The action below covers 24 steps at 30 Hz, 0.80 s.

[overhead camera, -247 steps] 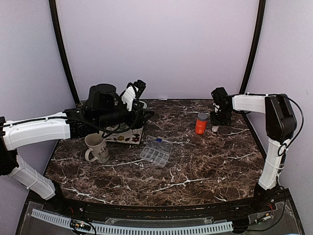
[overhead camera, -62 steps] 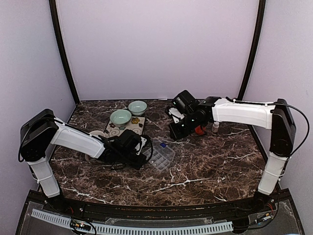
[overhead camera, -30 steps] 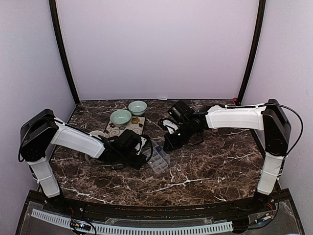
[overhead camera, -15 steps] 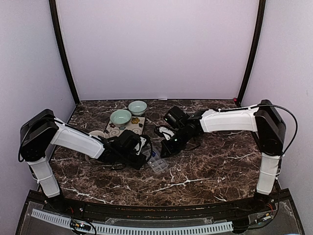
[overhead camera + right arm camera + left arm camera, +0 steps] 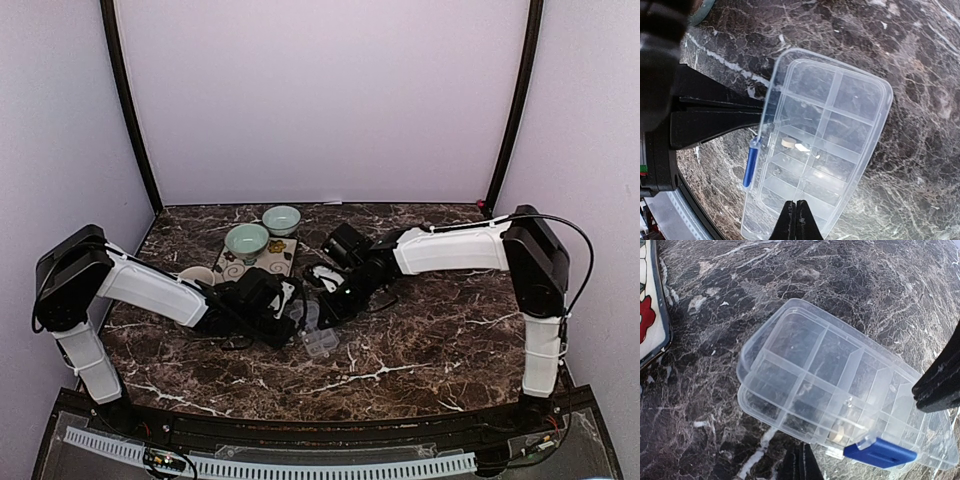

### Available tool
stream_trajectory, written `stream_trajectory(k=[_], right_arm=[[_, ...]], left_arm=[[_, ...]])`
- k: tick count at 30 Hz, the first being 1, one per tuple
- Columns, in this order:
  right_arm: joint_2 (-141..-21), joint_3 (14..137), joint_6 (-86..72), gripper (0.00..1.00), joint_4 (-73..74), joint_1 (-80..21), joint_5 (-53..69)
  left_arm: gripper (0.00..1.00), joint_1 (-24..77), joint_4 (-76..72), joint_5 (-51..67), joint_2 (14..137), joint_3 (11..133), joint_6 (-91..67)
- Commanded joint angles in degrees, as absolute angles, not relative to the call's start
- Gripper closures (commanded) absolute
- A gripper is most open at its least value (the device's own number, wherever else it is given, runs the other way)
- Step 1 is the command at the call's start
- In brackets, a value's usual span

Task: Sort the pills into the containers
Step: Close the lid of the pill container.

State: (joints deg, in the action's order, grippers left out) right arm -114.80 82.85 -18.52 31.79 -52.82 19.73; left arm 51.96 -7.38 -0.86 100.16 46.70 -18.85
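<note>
The containers are the cells of a clear organiser box (image 5: 322, 342) lying at mid table. Its lid looks slightly ajar on the side with the blue latch (image 5: 880, 452) (image 5: 750, 163). A round tan pill (image 5: 788, 143) (image 5: 840, 432) and a small white pill (image 5: 801, 147) lie in one middle cell. My left gripper (image 5: 290, 325) (image 5: 800, 464) is shut and empty, its tip at the latch-side edge of the organiser box (image 5: 830, 375). My right gripper (image 5: 322, 312) (image 5: 796, 216) is shut and empty, hovering over one end of the organiser box (image 5: 835, 125).
Two pale green bowls (image 5: 247, 240) (image 5: 282, 218) stand on a patterned tray (image 5: 262, 265) at the back left. A cream mug (image 5: 197, 273) peeks out behind the left arm. Both forearms cross the table's middle.
My right arm has swung left and nearer, from the back of the table down over the organiser. The left gripper has come down to the box's edge, and the box has shifted slightly toward the front.
</note>
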Motion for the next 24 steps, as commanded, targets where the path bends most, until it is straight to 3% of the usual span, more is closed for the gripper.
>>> stream_trajectory(k=[1,24], right_arm=[[-116.2,85.6,-17.4,0.98,32.1,-54.0,20.5],[-121.6,90.2,-16.3,0.98,34.3,-54.7,20.8]], left_arm=[[1.0,51.8,-4.3,-0.1,98.6,44.9,-19.6],[1.0,51.8,-5.5,0.3,98.5,43.6,-20.7]])
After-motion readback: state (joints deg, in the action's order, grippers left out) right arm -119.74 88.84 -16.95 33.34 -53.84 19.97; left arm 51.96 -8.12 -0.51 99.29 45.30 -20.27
